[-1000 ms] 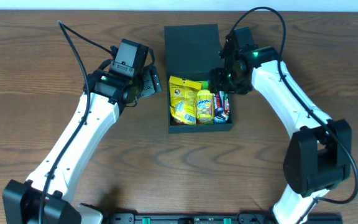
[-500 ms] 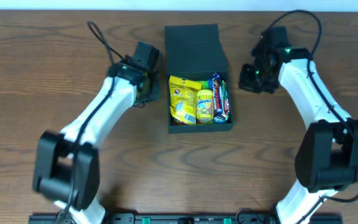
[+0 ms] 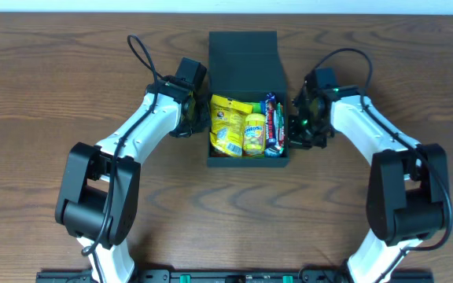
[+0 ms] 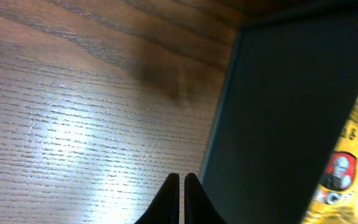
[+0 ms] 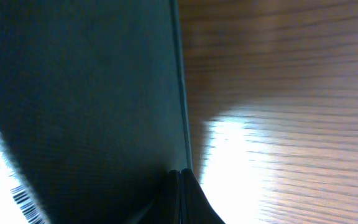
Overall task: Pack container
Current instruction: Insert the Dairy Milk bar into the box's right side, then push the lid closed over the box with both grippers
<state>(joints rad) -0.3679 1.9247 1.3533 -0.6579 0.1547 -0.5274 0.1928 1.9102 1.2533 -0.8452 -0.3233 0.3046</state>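
the container (image 3: 243,55) sits at the middle of the table (image 3: 53,94), towards its far edge. it is open, and its flap lid lies folded back flat on the far side. inside, a large yellow packet (image 3: 226,122) fills the left part, a smaller yellow packet (image 3: 254,132) lies beside it, and red-and-blue bars (image 3: 274,126) stand packed along the right wall.

the left hand (image 3: 200,114) is low beside the container's left wall, close to the rim. in the left wrist view the left hand (image 4: 182,186) has its two fingers all but pressed together, with only a thin dark slit between them and nothing in it. the tips point along the foot of the dark green wall (image 4: 278,112), on the table side of it. a strip of the yellow packet (image 4: 353,162) shows at the right edge of that view.

the right hand (image 3: 296,130) is just beside the container's right wall, near its front corner. in the right wrist view the right hand (image 5: 180,186) has its fingers closed tight against each other, holding nothing. the tips lie right at the edge of the green wall (image 5: 86,93), with bare wood to their right. whether they touch the wall cannot be told. a barcode (image 5: 23,199) on a wrapper shows blurred in the lower left corner.
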